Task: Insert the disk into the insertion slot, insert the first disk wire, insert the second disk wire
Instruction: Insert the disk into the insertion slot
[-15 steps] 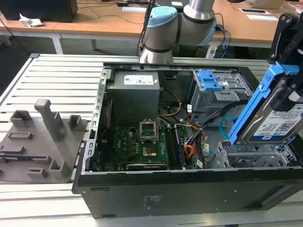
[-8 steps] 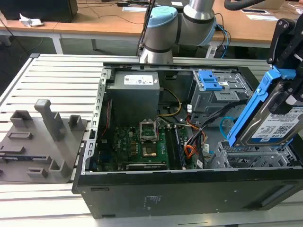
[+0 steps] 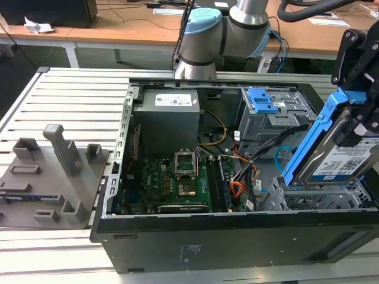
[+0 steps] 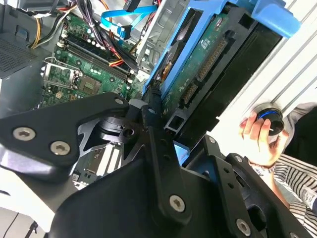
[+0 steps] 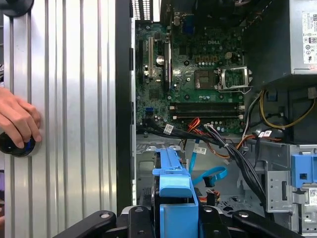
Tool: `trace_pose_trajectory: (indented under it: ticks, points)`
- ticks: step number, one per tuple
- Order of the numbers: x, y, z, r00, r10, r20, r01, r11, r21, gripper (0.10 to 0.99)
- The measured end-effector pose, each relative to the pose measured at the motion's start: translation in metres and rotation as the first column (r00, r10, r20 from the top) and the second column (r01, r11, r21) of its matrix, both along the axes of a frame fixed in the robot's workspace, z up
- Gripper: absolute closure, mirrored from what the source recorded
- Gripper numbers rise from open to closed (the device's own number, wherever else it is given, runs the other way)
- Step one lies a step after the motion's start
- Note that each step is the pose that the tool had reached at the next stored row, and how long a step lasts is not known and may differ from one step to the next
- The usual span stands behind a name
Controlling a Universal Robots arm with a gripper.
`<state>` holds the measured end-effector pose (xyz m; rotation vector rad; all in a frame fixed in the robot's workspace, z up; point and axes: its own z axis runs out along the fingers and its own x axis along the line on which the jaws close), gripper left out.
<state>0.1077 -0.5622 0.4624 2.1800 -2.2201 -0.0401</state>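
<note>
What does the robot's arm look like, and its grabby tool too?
The arm is made of fat silver-grey tubes with round joints, and one joint wears a light-blue cap. A thick black hose loops beside it. The tool is black, built from flat angular bars pinned with shiny silver screws.

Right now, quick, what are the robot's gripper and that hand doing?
Gripper: closed, holding the disk.
Person's hand: resting on a black knob.
</note>
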Motion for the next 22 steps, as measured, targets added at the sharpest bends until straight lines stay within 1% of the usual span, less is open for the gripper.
trace_pose_trajectory:
  ticks: [8,14,22]
  points:
    - [0.0000,0.0000,-0.0051,1.0000,0.000,0.0000,0.000,1.0000,0.000,0.722]
    - [0.0000,0.0000,-0.0106,1.0000,0.000,-0.0001,0.000,1.0000,0.000,0.722]
    - [0.0000,0.0000,-0.0151,1.0000,0.000,0.0000,0.000,1.0000,0.000,0.722]
